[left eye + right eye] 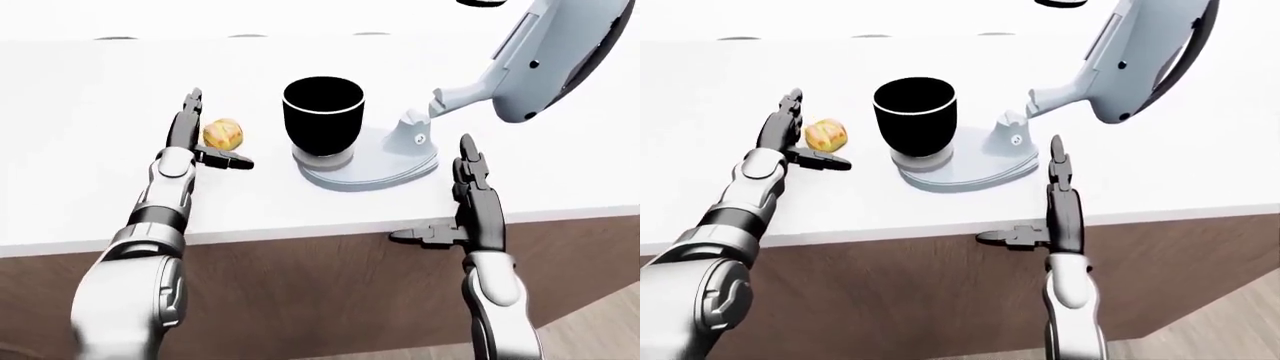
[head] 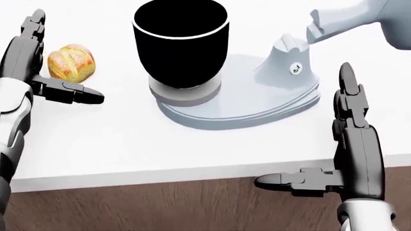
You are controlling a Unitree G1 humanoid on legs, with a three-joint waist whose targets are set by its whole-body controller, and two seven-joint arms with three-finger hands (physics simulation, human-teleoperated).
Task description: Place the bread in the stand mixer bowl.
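A small golden bread roll [image 2: 71,62] lies on the white counter [image 2: 128,139], left of the stand mixer. The mixer's black bowl [image 2: 180,43] stands upright on the grey mixer base [image 2: 257,101], and the mixer head [image 1: 560,52] is tilted up at the right. My left hand [image 2: 45,67] is open, its fingers [image 2: 24,45] straight along the roll's left side and its thumb just below the roll. My right hand [image 2: 321,149] is open and empty at the counter's near edge, right of the base.
The counter's near edge [image 1: 300,236] has a brown cabinet face below it. Dark round shapes [image 1: 245,35] show along the counter's top edge in the left-eye view. Wooden floor [image 1: 600,322] shows at lower right.
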